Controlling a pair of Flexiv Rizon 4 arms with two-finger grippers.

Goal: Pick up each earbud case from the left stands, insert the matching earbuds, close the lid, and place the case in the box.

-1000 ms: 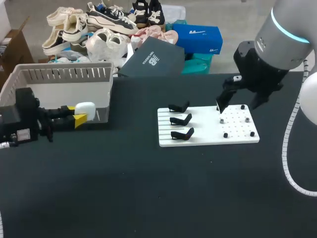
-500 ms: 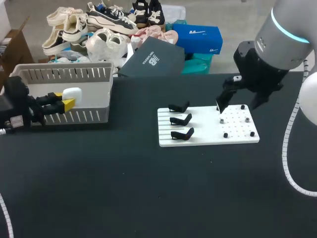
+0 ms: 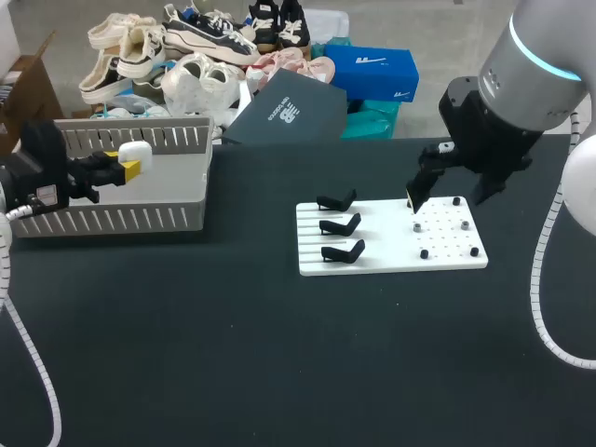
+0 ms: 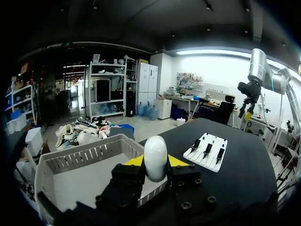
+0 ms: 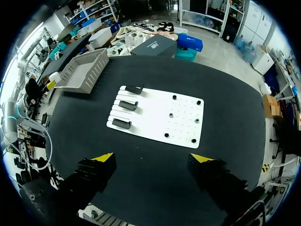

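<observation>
My left gripper (image 3: 128, 158) (image 4: 155, 162) is shut on a white earbud case (image 3: 136, 150) (image 4: 155, 157) with its lid closed. It holds the case above the grey slatted box (image 3: 140, 216) (image 4: 80, 157) at the table's left. My right gripper (image 5: 153, 160) stands open, high above the white board (image 3: 391, 237) (image 5: 157, 115). On that board's left part stand three black stands (image 3: 340, 226) (image 5: 128, 104), all bare. Its right part carries small pegs (image 3: 442, 228).
A dark grey shoebox (image 3: 284, 110) leans at the table's far edge behind the board. The white board lies right of the table's middle, the grey box at the far left.
My left gripper has carried the earbud case back, from in front of the box's near wall to above the box. The right arm has kept still.
</observation>
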